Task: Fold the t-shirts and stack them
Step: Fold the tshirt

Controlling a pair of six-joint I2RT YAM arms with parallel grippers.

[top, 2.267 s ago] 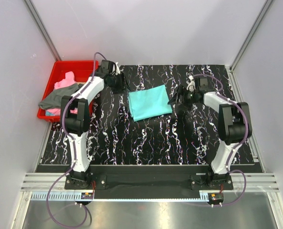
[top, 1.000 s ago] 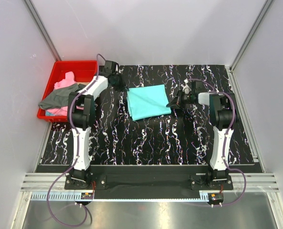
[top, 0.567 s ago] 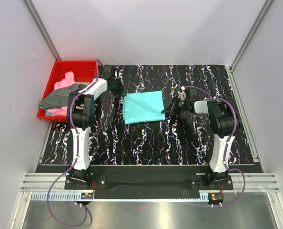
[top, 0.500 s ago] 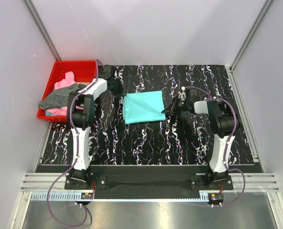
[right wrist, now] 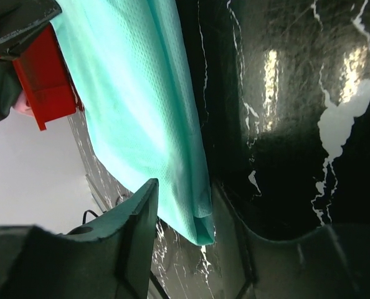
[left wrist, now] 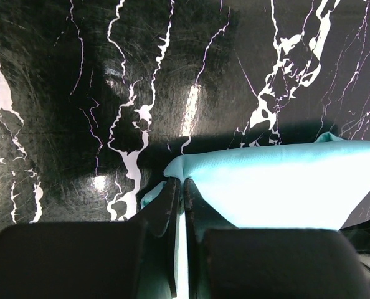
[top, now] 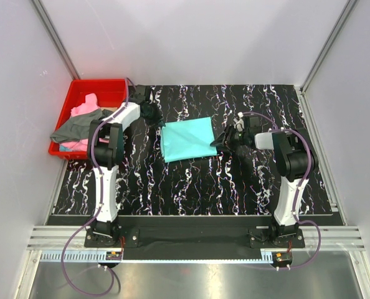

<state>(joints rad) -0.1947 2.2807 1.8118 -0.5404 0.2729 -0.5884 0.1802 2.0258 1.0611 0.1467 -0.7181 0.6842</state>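
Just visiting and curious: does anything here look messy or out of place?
The grey shirt droops over the bin's left rim, mostly inside it, and the pink shirt is bunched inside. The teal shirt sits folded but skewed on the table.

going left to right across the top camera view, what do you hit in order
red bin → left gripper → teal t-shirt → right gripper
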